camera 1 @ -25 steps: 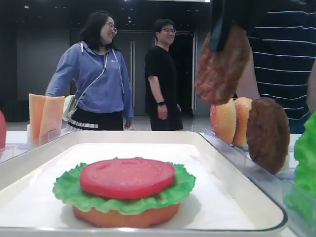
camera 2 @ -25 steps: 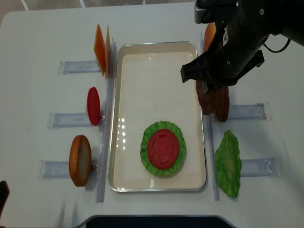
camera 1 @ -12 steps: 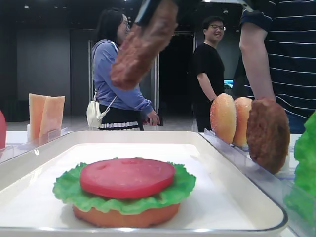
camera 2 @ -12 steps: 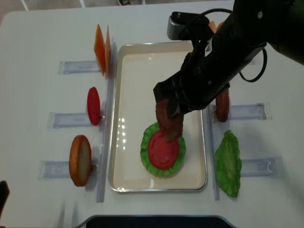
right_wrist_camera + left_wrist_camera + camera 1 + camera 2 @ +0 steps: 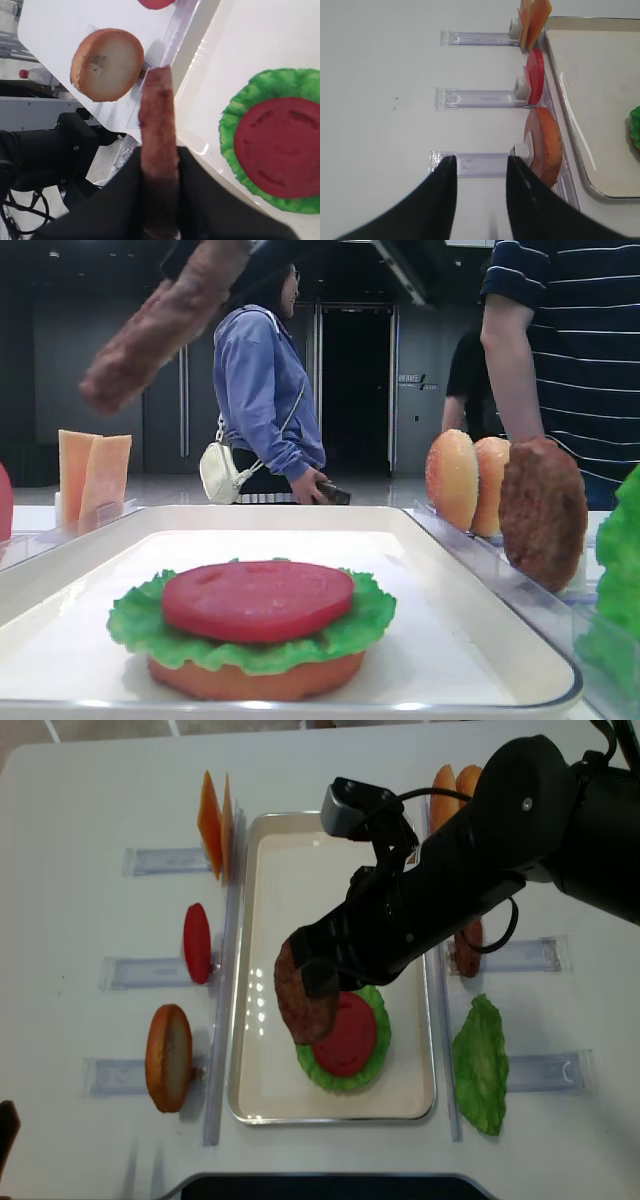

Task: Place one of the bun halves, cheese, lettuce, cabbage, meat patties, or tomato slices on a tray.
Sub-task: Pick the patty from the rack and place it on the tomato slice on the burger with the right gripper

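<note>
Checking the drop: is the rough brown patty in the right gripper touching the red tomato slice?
Apart. The low exterior view shows the rough brown patty high above the red tomato slice.

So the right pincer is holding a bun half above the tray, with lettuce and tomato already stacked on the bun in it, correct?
Not quite. The right pincer holds a meat patty, rough and dark brown, not a bun half; the right wrist view shows it clamped edge-on. The rest stands: it hangs above the tray, where lettuce and a tomato slice are stacked.
</note>
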Controlling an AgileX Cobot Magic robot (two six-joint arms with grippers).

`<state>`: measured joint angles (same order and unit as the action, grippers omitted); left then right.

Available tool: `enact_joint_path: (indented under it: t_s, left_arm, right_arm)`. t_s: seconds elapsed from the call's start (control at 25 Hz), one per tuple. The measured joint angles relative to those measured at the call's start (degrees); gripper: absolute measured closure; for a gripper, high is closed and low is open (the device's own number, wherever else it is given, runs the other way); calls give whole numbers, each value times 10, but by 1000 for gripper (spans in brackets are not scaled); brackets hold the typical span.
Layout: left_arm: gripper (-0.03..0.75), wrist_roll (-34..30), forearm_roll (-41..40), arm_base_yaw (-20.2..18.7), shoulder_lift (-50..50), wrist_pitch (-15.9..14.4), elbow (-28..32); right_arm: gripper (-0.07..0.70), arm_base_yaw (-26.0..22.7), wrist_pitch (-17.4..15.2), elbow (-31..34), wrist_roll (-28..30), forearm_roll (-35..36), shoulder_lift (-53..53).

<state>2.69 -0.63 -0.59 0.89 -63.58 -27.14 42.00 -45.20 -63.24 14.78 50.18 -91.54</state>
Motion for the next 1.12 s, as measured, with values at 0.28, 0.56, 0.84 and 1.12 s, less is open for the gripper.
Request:
enact_joint_path:
  t_s: [0.28,0.56,0.84,1.12]
  left_arm:
    - [450,0,0,0,0,0,0]
    - [450,0,0,0,0,0,0]
    - [450,0,0,0,0,0,0]
    - [450,0,0,0,0,0,0]
  right_arm:
    - [486,0,14,5,85,85,-48]
    - [486,-27,-10,5,96,93,-82]
    - [486,-60,-39,6,102,93,-99]
    - [486,-77,-79,6,106,97,-113]
